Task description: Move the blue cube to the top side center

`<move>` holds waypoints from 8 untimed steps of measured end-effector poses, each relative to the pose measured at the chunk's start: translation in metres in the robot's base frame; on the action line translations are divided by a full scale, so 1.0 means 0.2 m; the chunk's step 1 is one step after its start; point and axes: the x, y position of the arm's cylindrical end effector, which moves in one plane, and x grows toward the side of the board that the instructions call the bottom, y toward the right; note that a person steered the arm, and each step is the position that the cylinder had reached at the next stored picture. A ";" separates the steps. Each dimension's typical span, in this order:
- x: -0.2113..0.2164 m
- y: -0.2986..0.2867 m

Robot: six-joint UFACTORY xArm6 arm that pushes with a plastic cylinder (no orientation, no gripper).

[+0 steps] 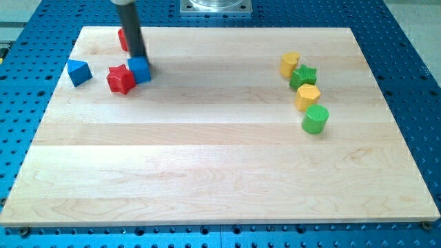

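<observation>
The rod comes down from the view's top left, and my tip (140,58) sits right behind the upper right edge of the blue cube (140,69) — it looks to be touching it, though the cube hides the exact contact. There are no jaws here to be apart or together; the tool is a bare rod and it holds nothing, it only leans against the block.

By my reckoning the step in hand is the push itself, barely under way. The cube lies in the upper left part of the wooden board (220,172), well apart from the middle of the top edge. The next move calls for a long slide toward the view's right and a little upward, so the tip would do best pressing from the cube's left and lower side; where it stands now, a shove would likely send the block downward.

The cube is small, bright blue, square-faced, standing flat. The red star (121,79) touches its left lower side — it may get dragged along. A red block (123,39) is half hidden behind the rod, and a blue triangular block (79,71) sits further left.
</observation>
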 end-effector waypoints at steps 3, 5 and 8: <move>-0.01 -0.16; 0.27 -0.21; 0.30 0.01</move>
